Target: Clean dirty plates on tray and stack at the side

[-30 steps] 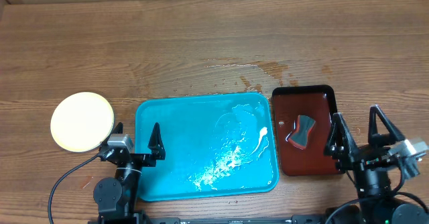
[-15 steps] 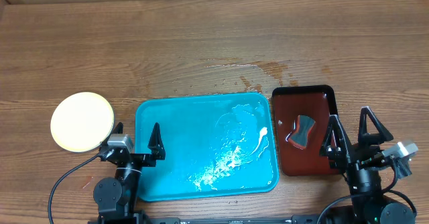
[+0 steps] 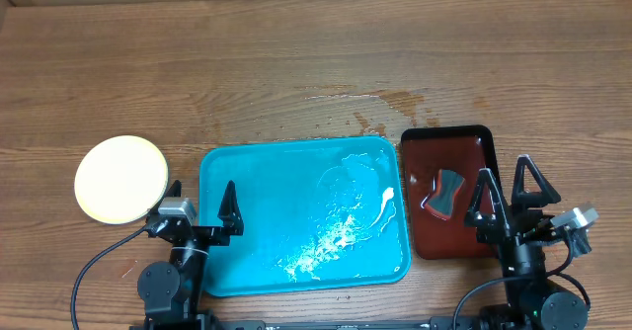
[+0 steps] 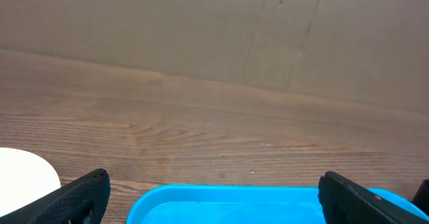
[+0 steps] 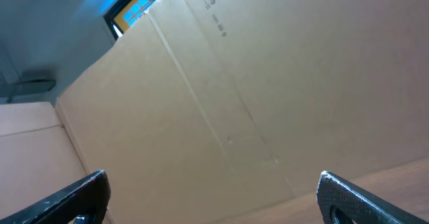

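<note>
Plate [image 3: 121,179]: pale yellow, round, flat on the wooden table [image 3: 296,53] at the far left, apart from the big tray's left rim; anything stacked beneath cannot be told from above.
Left gripper [image 3: 200,207]: near edge, one finger just beside the plate, the other above the big tray's left side; jaws spread wide, holding nothing.
Tray [image 3: 257,197]: turquoise, rectangular, near centre; white foamy streaks [image 3: 331,236] across its right half.
Wet patch [image 3: 390,101]: on the table, just beyond the tray's far right corner.
Small tray [image 3: 464,152]: dark red-brown, black rim, just right of the turquoise one; grey pad [image 3: 444,194] lying inside.
Right gripper [image 3: 504,194]: near right, straddling the small tray's right rim; jaws wide, empty; wrist camera facing a cardboard wall [image 5: 234,83].
</note>
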Available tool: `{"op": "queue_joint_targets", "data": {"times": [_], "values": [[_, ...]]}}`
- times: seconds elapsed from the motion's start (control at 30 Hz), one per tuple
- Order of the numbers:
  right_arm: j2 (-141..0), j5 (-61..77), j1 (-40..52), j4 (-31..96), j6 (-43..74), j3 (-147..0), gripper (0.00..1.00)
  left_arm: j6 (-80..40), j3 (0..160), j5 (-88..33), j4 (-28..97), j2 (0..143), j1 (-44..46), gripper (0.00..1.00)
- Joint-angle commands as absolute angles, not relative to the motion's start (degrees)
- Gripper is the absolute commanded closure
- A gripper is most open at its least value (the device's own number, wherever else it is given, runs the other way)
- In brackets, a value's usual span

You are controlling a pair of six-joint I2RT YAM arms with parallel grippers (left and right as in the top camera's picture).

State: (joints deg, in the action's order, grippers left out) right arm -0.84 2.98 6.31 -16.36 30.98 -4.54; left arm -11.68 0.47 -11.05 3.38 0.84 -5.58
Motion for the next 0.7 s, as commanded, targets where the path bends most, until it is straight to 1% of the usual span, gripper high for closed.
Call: {"op": "queue_joint_targets", "data": {"times": [0.0,0.13,0.3,0.67], "values": [[-0.2,3.1,6.0,-18.3,31.8,-3.3,0.00,-12.0,0.3,-10.5,3.4,0.2,-5.2,0.01],[-0.2,2.9,6.0,-24.6,31.8,-0.3,0.00,-12.0,0.3,-10.5,3.4,0.2,-5.2,0.00],[-0.2,1.5,6.0,-23.0,31.7,-0.4,0.00,-12.0,0.3,-10.5,3.4,0.2,-5.2,0.00],[-0.2,-0.8,6.0,-3.9,31.7,-0.4,0.00,-12.0,0.3,-10.5,3.4,0.2,-5.2,0.00]]}}
